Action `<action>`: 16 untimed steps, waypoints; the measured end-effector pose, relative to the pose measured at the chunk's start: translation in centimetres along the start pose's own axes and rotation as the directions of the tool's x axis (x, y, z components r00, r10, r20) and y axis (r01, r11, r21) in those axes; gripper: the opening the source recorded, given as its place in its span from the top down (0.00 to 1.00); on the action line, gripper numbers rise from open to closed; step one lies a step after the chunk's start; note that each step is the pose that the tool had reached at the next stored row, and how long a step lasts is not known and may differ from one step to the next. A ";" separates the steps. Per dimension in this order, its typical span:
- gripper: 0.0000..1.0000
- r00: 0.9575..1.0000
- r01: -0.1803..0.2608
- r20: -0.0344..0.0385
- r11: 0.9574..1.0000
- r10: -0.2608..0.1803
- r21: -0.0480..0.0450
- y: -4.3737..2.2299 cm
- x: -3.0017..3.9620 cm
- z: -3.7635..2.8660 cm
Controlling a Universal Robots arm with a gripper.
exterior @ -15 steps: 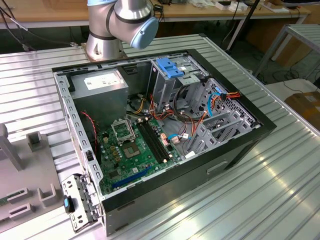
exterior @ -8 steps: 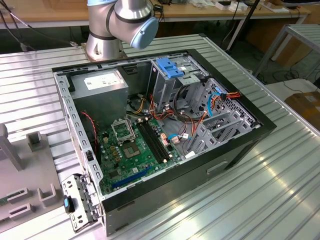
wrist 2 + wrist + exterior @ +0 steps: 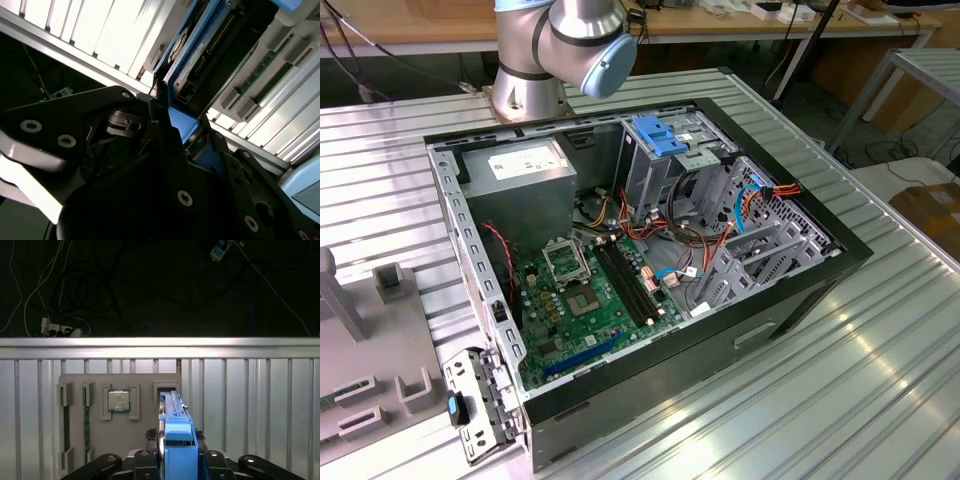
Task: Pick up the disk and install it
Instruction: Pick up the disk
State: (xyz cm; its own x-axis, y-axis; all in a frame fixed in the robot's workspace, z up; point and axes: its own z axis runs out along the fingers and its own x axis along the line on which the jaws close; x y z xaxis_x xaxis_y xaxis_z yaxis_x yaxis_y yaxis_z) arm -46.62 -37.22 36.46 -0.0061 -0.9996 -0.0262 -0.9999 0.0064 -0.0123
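Case (image 3: 800, 290) lay open on top, so entry was from above. The motherboard (image 3: 590, 300) area was the lowest, roomiest part. The power supply (image 3: 525, 165) filled the corner nearest the arm base (image 3: 555, 60), and the drive cage (image 3: 655, 175) with its blue bracket (image 3: 665, 135) stood tall beside it. Loose red and orange cables (image 3: 705, 240) crowded the gap next to the cage. The ribbed table (image 3: 860, 380) on the exterior view's right was open. In the first wrist view the gripper (image 3: 178, 462) clamped the disk (image 3: 177, 435) on edge over the tray (image 3: 145, 440), whose raised holders sat below.
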 end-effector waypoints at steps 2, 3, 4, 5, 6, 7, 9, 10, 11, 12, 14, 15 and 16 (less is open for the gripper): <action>0.63 1.000 0.000 0.000 1.000 0.000 -0.001 -0.01 -0.01 -0.18; 0.63 1.000 0.000 0.000 1.000 0.000 -0.002 -0.01 -0.01 -0.31; 0.63 1.000 0.000 0.000 1.000 0.000 -0.002 -0.01 -0.01 -0.50; 0.63 1.000 0.000 0.000 1.000 0.000 -0.002 -0.01 -0.02 -0.62; 0.63 1.000 0.000 0.000 1.000 0.000 -0.003 -0.01 -0.02 -0.73; 0.63 1.000 0.000 0.000 1.000 0.000 -0.003 -0.02 -0.02 -0.81; 0.63 1.000 0.000 0.000 1.000 0.000 -0.003 -0.02 -0.03 -1.19; 0.63 1.000 0.000 0.000 1.000 0.000 -0.003 -0.02 -0.03 -1.27; 0.63 1.000 0.000 0.000 1.000 0.000 -0.003 -0.03 -0.04 -1.59; 0.63 1.000 0.000 0.000 1.000 0.000 -0.003 -0.03 -0.04 -1.75; 0.63 1.000 0.000 0.000 1.000 0.000 -0.003 -0.03 -0.05 -1.93; 0.63 1.000 0.000 0.000 1.000 0.000 -0.004 -0.03 -0.05 -2.01; 0.63 1.000 0.000 0.000 1.000 0.000 -0.004 -0.03 -0.05 -2.08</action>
State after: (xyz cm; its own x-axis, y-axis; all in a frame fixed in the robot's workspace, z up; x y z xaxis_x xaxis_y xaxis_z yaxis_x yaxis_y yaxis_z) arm -46.61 -37.22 38.54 -0.0062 -0.9996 -0.0262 -0.9999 0.0064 -0.0087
